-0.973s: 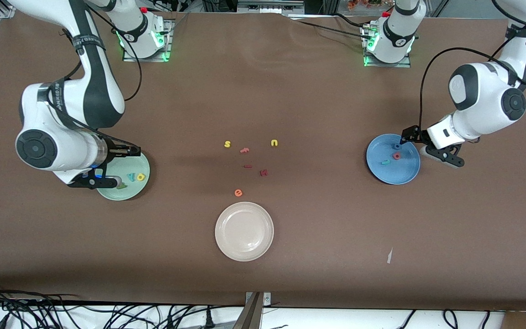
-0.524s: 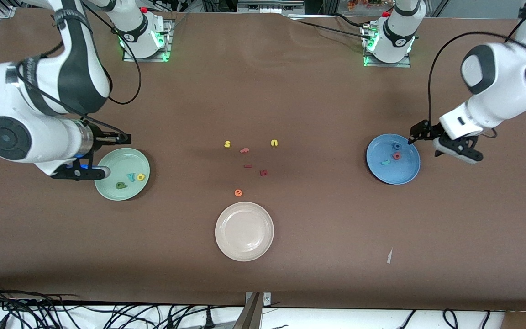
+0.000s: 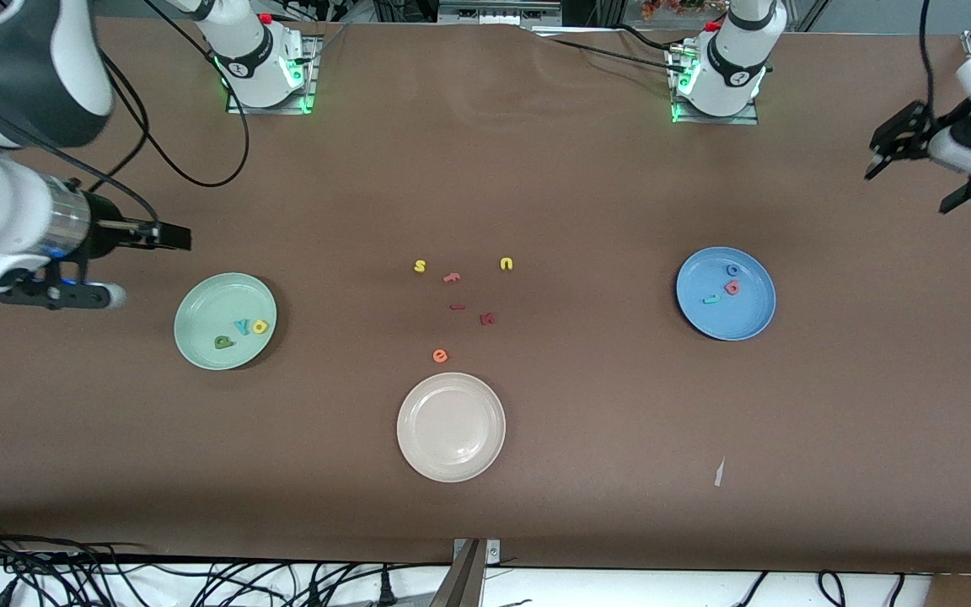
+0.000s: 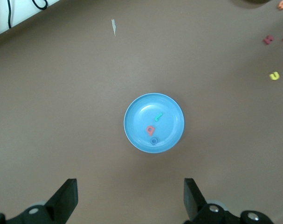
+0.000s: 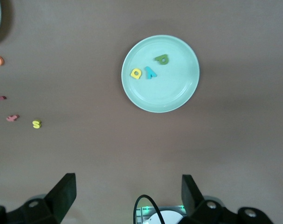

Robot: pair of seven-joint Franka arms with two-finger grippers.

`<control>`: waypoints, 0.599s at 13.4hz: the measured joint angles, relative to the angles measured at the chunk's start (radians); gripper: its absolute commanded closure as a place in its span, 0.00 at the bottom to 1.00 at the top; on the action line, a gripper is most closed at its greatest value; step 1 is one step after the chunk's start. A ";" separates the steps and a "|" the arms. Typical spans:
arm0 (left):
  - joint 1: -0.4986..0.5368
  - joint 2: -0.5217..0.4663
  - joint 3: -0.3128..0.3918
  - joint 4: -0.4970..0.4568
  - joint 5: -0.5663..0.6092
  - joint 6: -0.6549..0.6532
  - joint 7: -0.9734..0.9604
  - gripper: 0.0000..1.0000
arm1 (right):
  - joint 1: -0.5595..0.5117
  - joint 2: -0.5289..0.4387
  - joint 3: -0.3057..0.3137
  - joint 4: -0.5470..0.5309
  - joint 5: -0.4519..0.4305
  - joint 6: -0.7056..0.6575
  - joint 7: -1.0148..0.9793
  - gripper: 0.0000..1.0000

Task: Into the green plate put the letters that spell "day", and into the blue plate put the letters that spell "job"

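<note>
The green plate point(image 3: 199, 314) holds the yellow "d" point(image 3: 260, 325), teal "y" point(image 3: 242, 326) and dark green "a" point(image 3: 222, 342). The right wrist view shows that plate point(image 5: 171, 95) too, with "d" point(image 5: 136, 73), "y" point(image 5: 150, 72) and "a" point(image 5: 162, 59). The blue plate point(image 3: 747, 316) holds the blue "o" point(image 3: 732, 270), salmon "b" point(image 3: 732, 287) and teal "j" point(image 3: 711, 298). My right gripper point(image 3: 152, 266) hangs open and empty over bare table beside the green plate. My left gripper point(image 3: 907, 181) is open and empty, high over the left arm's end of the table.
Loose letters lie mid-table: yellow "s" point(image 3: 420, 266), orange "f" point(image 3: 452, 276), yellow "u" point(image 3: 506, 264), a red bar point(image 3: 458, 307), dark red "k" point(image 3: 487, 319), orange "e" point(image 3: 440, 356). A cream plate point(image 3: 451, 427) sits nearer the camera. A paper scrap point(image 3: 718, 472) lies nearby.
Both arms have risen and drawn away from their plates toward the table's ends. The letters in both plates stayed put, and both grippers stayed open.
</note>
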State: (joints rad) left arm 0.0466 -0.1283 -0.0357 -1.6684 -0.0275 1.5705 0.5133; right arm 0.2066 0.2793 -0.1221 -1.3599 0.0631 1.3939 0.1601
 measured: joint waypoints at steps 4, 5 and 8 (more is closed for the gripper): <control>-0.003 0.021 -0.011 0.053 0.000 -0.024 -0.007 0.00 | -0.053 -0.081 0.008 -0.045 0.000 -0.003 0.000 0.00; -0.008 0.026 -0.011 0.054 0.000 -0.027 -0.041 0.00 | -0.061 -0.097 0.009 -0.067 0.000 -0.003 0.000 0.00; -0.058 0.031 0.001 0.060 0.000 -0.048 -0.286 0.00 | -0.074 -0.129 0.037 -0.099 -0.001 0.029 0.003 0.00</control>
State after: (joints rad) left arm -0.0112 -0.0971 -0.0345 -1.6083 -0.0274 1.5228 0.2268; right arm 0.1322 0.1504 -0.0855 -1.4587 0.0623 1.4227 0.1628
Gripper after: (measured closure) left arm 0.000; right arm 0.000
